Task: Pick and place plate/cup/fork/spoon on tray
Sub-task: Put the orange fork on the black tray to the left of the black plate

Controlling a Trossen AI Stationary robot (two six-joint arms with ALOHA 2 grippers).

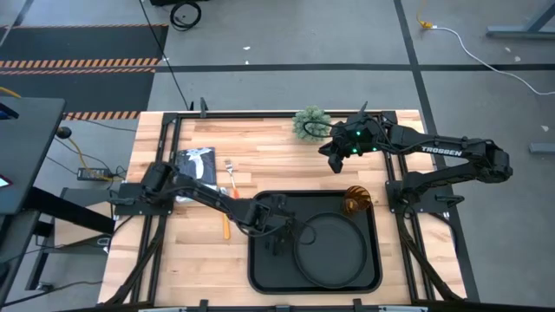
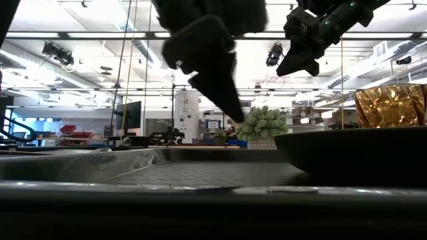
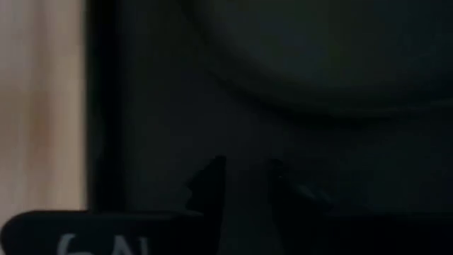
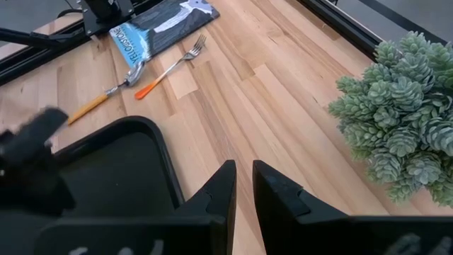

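High view: left gripper (image 1: 279,236) over tray (image 1: 260,270), just left of plate (image 1: 334,251), fingers a narrow gap apart, holding nothing. Right gripper (image 1: 334,159) raised near plant (image 1: 310,123), narrow gap, empty. Plate and cup (image 1: 357,201) on tray: done. Fork (image 1: 231,176) and spoon (image 1: 227,224) on table left of tray: left to do.

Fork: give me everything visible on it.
The fork has silver metal tines and an orange handle, plastic by its look. It lies flat on the wooden table, off the tray, tines near the blue-edged packet, beside the spoon. Neither gripper touches it.
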